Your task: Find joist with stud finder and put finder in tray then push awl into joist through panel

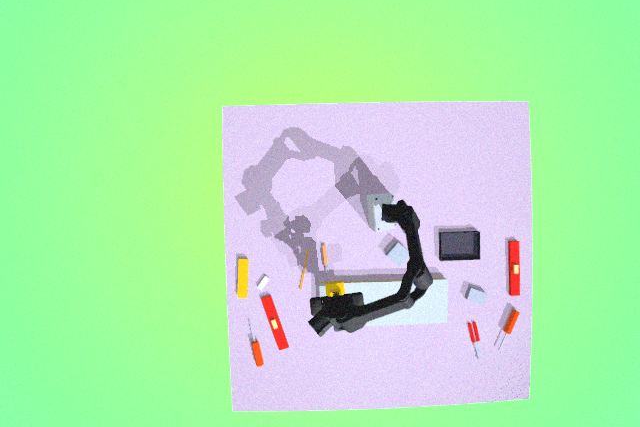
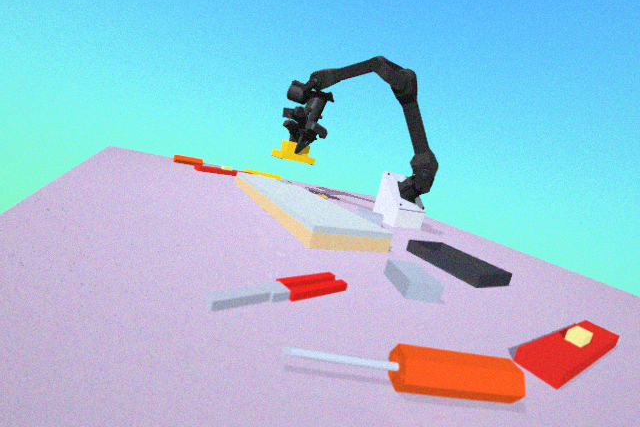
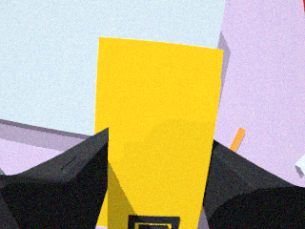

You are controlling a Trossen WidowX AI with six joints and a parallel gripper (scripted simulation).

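Note:
The yellow stud finder (image 1: pixel 334 287) (image 2: pixel 285 150) (image 3: pixel 157 86) is held between the fingers of my gripper (image 2: pixel 300 147) (image 3: pixel 161 135), which is shut on it. It hangs level above the end of the pale floor panel (image 1: pixel 413 303) (image 2: pixel 310 205) (image 3: pixel 48 62), on the left in the top view, with a gap below it. The awl (image 1: pixel 324 255), with a light orange handle, lies on the table beside the panel's long edge nearer the arm base. The dark tray (image 1: pixel 459 245) (image 2: pixel 480 277) stands empty beyond the panel's other end. The joist is hidden.
Grey blocks (image 1: pixel 395 251) (image 1: pixel 475 293) lie near the panel. A thin orange stick (image 1: pixel 304 268) (image 3: pixel 238 139) lies beside the awl. Red levels (image 1: pixel 274 322) (image 1: pixel 513 277), screwdrivers (image 1: pixel 256 353) (image 1: pixel 511 322), red-handled pliers (image 1: pixel 473 331) and a yellow block (image 1: pixel 242 277) lie farther out.

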